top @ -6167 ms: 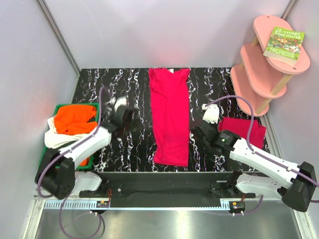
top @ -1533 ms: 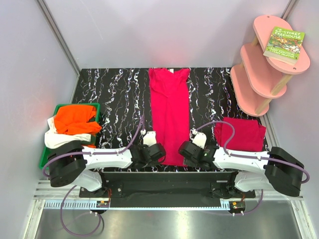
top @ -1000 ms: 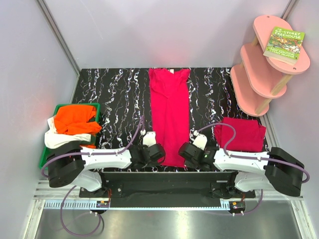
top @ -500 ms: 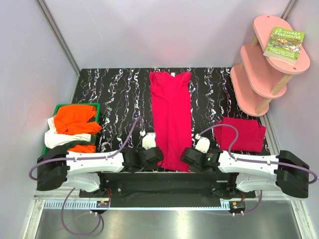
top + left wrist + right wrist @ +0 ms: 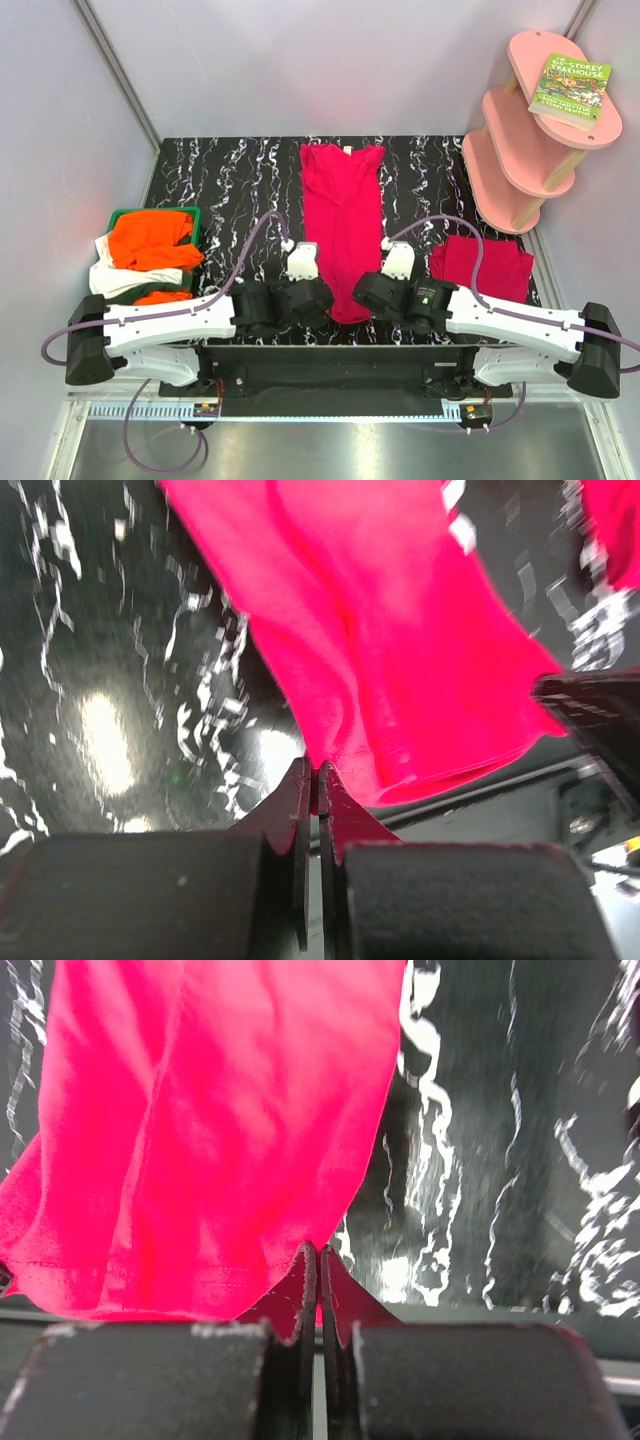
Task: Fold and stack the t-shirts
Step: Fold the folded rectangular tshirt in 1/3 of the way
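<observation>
An orange shirt and a white shirt lie heaped in the tray at left. The left gripper pinches the near hem of the long crimson shirt lying down the middle of the table. The right gripper pinches the hem's other corner. A folded crimson shirt lies farther right.

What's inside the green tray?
In the green tray, a bunched orange t-shirt lies on top, with a white t-shirt showing at its left and near side. They cover the tray's bottom, and a dark green cloth shows beneath the white one.
</observation>
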{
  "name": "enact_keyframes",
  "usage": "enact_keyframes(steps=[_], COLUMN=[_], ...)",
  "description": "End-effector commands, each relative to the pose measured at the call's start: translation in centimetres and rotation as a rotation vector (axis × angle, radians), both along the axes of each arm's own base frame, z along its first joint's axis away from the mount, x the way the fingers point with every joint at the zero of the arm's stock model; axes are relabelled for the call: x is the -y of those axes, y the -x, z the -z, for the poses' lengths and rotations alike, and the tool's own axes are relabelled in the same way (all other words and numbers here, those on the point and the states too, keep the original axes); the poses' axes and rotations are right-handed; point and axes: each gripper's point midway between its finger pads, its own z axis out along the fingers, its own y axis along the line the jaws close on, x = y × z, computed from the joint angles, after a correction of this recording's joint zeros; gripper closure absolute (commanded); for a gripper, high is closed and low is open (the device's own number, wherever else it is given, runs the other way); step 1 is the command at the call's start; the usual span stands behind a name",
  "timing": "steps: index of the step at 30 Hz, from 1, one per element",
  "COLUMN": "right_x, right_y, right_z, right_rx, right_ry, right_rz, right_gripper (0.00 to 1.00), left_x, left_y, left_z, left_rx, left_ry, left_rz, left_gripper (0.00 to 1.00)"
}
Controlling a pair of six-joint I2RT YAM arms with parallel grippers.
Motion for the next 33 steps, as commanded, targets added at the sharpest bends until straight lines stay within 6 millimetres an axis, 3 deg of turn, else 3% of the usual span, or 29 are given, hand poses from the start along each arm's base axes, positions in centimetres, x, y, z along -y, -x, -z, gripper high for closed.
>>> enact_keyframes(steps=[1,6,8,15,24,33], right_x=[0.5,2.0,3.4,5.0,2.8,1.9], right_y=[-2.7,-6.3,-8.1,-14.2,-18.7,-23.9], right_z=[-3.6,-5.2,-5.4,-4.9,-1.5,-1.4], right_rx=[0.151,0.181,0.187,0.2,0.149,0.155], right_ry=[0.086,0.157,0.193,0.205,0.23,0.236], right_rz=[0.0,0.055,0.089,0.144,0.117,0.152], right_gripper=[1.0,1.0,1.0,1.0,1.0,1.0], left_x=[0.0,-0.5,-0.9,-3.1,-4.4,-7.6], left_y=[-2.3,-5.3,-6.4,-10.9,-14.7,-20.3], left_z=[-5.0,-6.7,-6.7,-5.2,-2.3,-1.8], left_rx=[0.154,0.217,0.218,0.207,0.163,0.156], left_ry=[0.005,-0.055,-0.076,-0.158,-0.194,-0.243], left_rz=[-0.022,-0.066,-0.082,-0.168,-0.208,-0.292], left_gripper=[1.0,1.0,1.0,1.0,1.0,1.0])
